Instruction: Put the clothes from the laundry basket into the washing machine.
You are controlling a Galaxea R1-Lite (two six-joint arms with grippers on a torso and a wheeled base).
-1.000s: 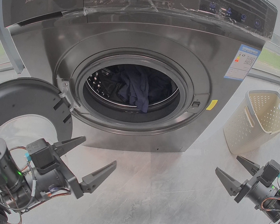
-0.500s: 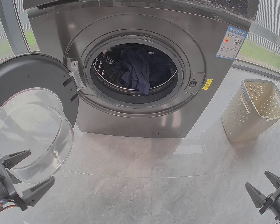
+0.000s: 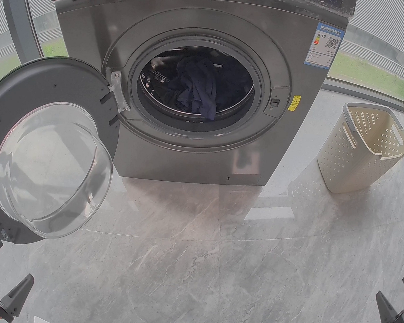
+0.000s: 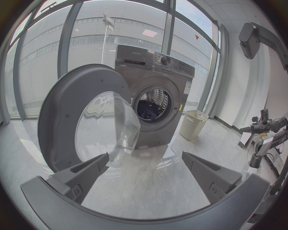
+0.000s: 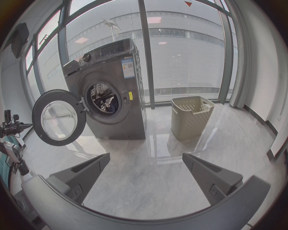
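Note:
The grey washing machine [image 3: 201,18] stands ahead with its round door [image 3: 47,154] swung wide to the left. Dark blue clothes [image 3: 197,86] lie inside the drum, one piece hanging at the drum's lip; the clothes [image 4: 148,112] [image 5: 111,104] also show in both wrist views. The cream laundry basket [image 3: 361,146] stands on the floor to the machine's right, and what I see of its inside holds nothing. My left gripper [image 3: 5,270] [image 4: 145,158] is open at the lower left, well back from the machine. My right gripper [image 3: 399,296] [image 5: 146,160] is open at the lower right.
Grey tiled floor [image 3: 211,264] stretches between me and the machine. The open door [image 4: 87,116] juts out into the left side. Window frames [image 5: 147,54] and glass stand behind the machine and basket [image 5: 192,115]. A stand with equipment [image 4: 264,128] is off to one side.
The whole view has pulled back from the machine, so the camera has moved away. Both grippers have shifted toward the lower corners of the view, staying open and empty. Clothes and basket are unmoved.

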